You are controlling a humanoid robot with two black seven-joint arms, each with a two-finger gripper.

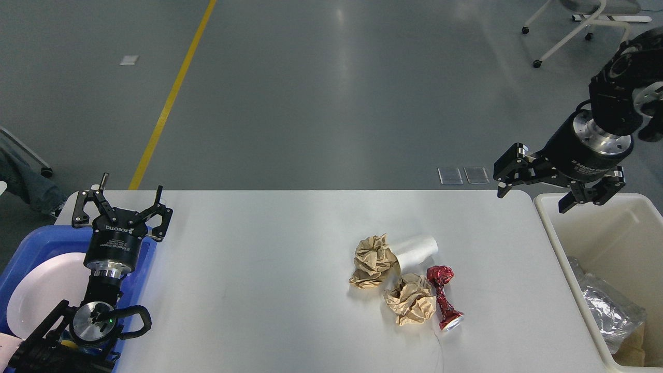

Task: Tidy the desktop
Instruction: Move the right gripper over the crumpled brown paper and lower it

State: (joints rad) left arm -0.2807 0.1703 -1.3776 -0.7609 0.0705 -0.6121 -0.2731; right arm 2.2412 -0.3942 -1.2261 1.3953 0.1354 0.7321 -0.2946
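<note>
A: Where does the worktop (259, 290) stand for you right now?

B: It fills the lower middle of your view, white and mostly bare. The clutter sits in one cluster right of its centre, so take the paper cup (417, 250) as your landmark.

A: What lies around that cup?

B: One crumpled brown paper ball (372, 260) touches the cup on its left. A second brown ball (411, 299) lies just nearer to you than the cup. One crushed red can (443, 296) lies to the cup's right and nearer you, touching or almost touching the second ball. So you count two paper balls, one cup, one can: four pieces.

A: And where do they go?

B: Judging by the task, into the cream bin (549, 228), well to the right of the cup, which already holds a clear crinkled wrapper (606, 305).

A: Which pincer should you use?

B: Your right pincer (536, 184) hangs high above the bin's far corner, fingers spread wide, holding nothing. It's nearest. Bring it down over the can first, since that piece lies on the bin side of the cluster, and close across its narrow waist so neighbours don't scatter.

A: The other one?

B: Your left pincer (124, 204) hovers far left of the cup, above the blue tray (31, 243) with its one white plate (44, 295), also open and empty.
</note>
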